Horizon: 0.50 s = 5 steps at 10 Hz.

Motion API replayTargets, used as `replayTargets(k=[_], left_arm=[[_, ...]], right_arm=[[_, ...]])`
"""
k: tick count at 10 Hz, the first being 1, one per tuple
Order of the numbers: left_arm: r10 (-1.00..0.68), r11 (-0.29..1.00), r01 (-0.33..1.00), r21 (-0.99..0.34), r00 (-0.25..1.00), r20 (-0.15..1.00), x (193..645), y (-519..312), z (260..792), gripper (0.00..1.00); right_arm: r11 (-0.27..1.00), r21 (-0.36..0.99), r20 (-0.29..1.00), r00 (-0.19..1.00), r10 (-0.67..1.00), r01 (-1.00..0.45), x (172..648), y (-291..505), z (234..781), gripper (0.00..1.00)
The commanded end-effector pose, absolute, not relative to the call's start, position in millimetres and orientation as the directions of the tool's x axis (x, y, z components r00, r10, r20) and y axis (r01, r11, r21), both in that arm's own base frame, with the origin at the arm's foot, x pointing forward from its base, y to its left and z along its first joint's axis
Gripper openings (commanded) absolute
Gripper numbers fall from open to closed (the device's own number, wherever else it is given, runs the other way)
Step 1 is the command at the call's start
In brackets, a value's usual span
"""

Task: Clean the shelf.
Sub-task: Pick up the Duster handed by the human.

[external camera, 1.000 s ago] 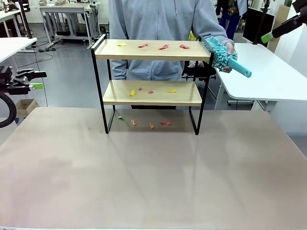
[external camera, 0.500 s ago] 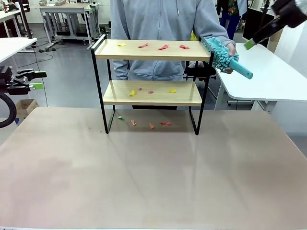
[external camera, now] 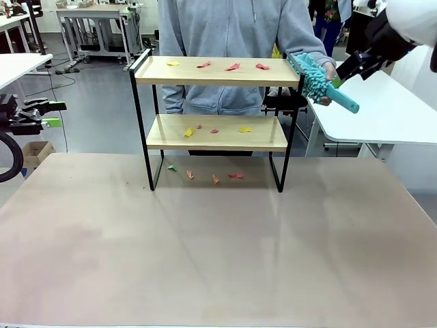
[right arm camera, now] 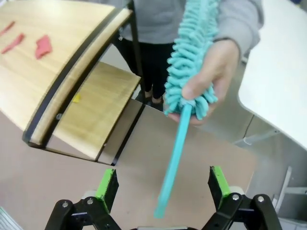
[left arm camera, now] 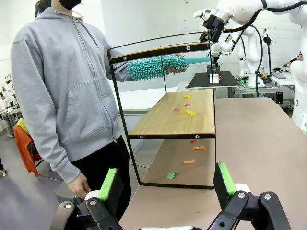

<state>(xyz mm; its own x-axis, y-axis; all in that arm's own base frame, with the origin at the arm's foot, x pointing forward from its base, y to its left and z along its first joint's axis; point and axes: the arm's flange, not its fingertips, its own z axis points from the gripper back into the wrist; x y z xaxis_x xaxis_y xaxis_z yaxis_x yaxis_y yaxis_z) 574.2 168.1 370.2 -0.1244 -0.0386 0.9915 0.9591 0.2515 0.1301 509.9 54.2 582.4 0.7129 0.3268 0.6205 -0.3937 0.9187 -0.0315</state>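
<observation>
Wooden shelf ahead of left tool

We see a small two-tier shelf, two light wooden boards in a thin black metal frame, standing upright on its legs at the far middle of the beige table. Small red and yellow paper scraps lie scattered on its top board. More lie on the lower board, and a few on the tabletop between its legs.
</observation>
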Motion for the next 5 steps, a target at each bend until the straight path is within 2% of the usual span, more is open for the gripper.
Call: replayTargets(k=[1,5], left_arm=[[-0.042,0.247,0.960,0.136,-0.129,0.991,573,167,372,1.00],[-0.042,0.247,0.960,0.136,-0.129,0.991,573,167,372,1.00]], right_arm=[[0.945,-0.035,0.638,0.721,0.272,-0.325,508,51,562,1.00],[0.950,0.001,0.614,0.750,0.246,-0.312,513,53,541,1.00]])
